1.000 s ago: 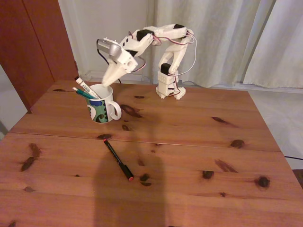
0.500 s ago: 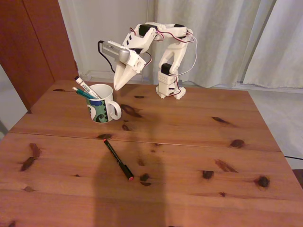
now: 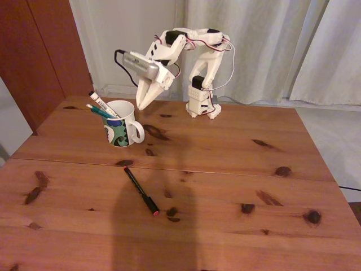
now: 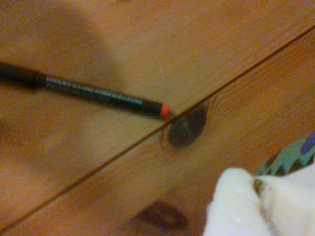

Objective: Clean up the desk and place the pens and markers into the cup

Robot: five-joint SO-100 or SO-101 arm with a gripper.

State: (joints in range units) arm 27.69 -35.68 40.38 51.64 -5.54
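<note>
The white cup point(image 3: 121, 133) with a green-and-blue swirl stands at the back left of the desk point(image 3: 225, 169). A white marker point(image 3: 99, 104) and a teal pen point(image 3: 98, 111) lean out of it to the left. A thin black pen point(image 3: 141, 191) with a red tip lies flat just in front of the seam. My gripper point(image 3: 140, 105) hangs point-down, shut and empty, just right of the cup's rim and above the wood. In the wrist view the black pen point(image 4: 98, 94) lies across the top left, my gripper point(image 4: 257, 189) shows at the bottom right, and the cup's pattern point(image 4: 290, 158) peeks in beside it.
The arm's base point(image 3: 202, 107) stands at the back middle of the desk. Curtains point(image 3: 271, 45) hang behind it and a brown door point(image 3: 39, 51) is at the left. Dark knots point(image 3: 311, 216) dot the wood, and a shadow falls over the front middle.
The gripper has moved to the right, from over the cup's rim to beside it. The marker and teal pen stay in the cup; the black pen has not moved.
</note>
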